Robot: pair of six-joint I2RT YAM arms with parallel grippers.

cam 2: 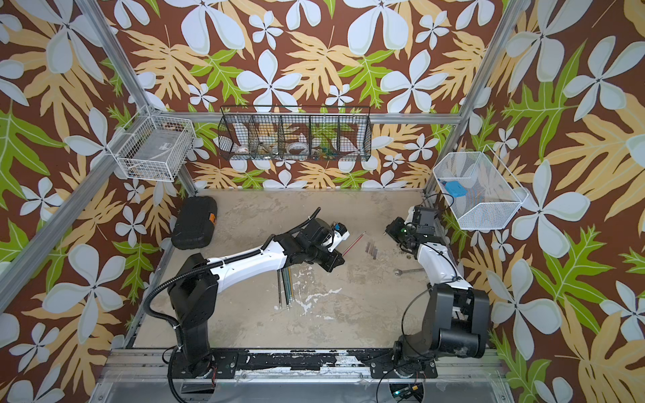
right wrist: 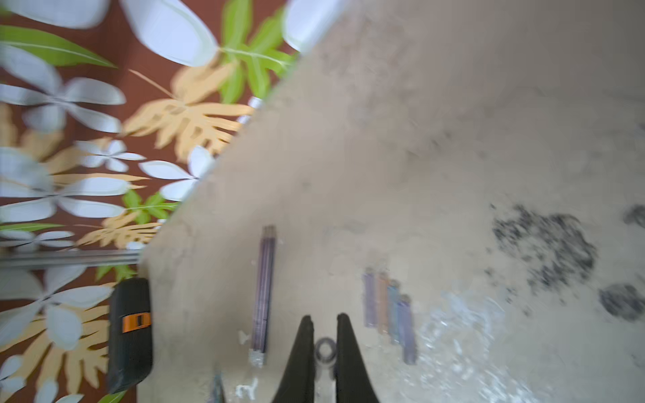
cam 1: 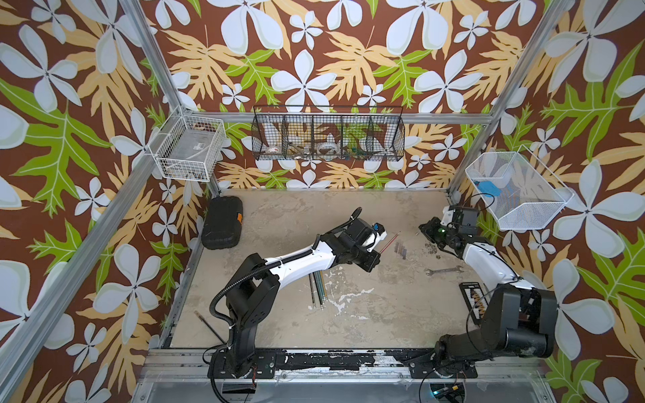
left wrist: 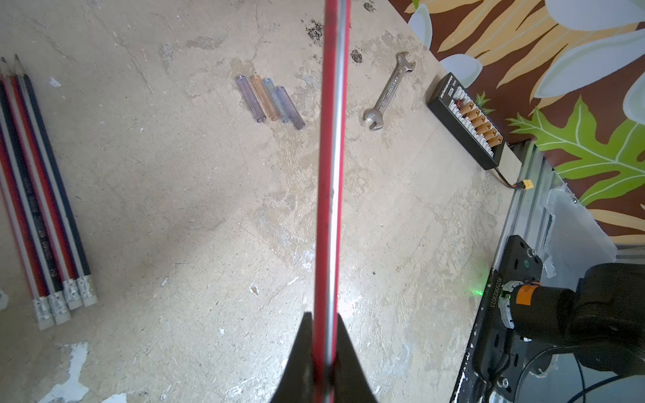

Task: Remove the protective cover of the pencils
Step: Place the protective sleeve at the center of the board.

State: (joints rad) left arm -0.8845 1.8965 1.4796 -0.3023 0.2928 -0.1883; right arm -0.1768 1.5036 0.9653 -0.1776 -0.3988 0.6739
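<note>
My left gripper (left wrist: 323, 315) is shut on a red pencil (left wrist: 331, 157) that sticks straight out from its jaws. In both top views that pencil (cam 1: 390, 242) points toward the right arm. My right gripper (right wrist: 324, 317) is shut on a small clear tubular cover (right wrist: 325, 349), seen end-on between its fingers; in a top view it (cam 1: 421, 227) hovers a short way off the pencil's tip. Four translucent covers (left wrist: 270, 101) lie side by side on the table. Several other pencils (left wrist: 42, 195) (cam 1: 318, 288) lie in a row below the left arm.
A wrench (cam 1: 443, 270) and a black connector board (cam 1: 476, 296) lie near the right arm. A black case (cam 1: 223, 226) sits at the back left. Dark shavings (right wrist: 544, 244) stain the table. A thin dark stick (cam 1: 209, 326) lies front left. Wire baskets (cam 1: 328, 134) hang on the walls.
</note>
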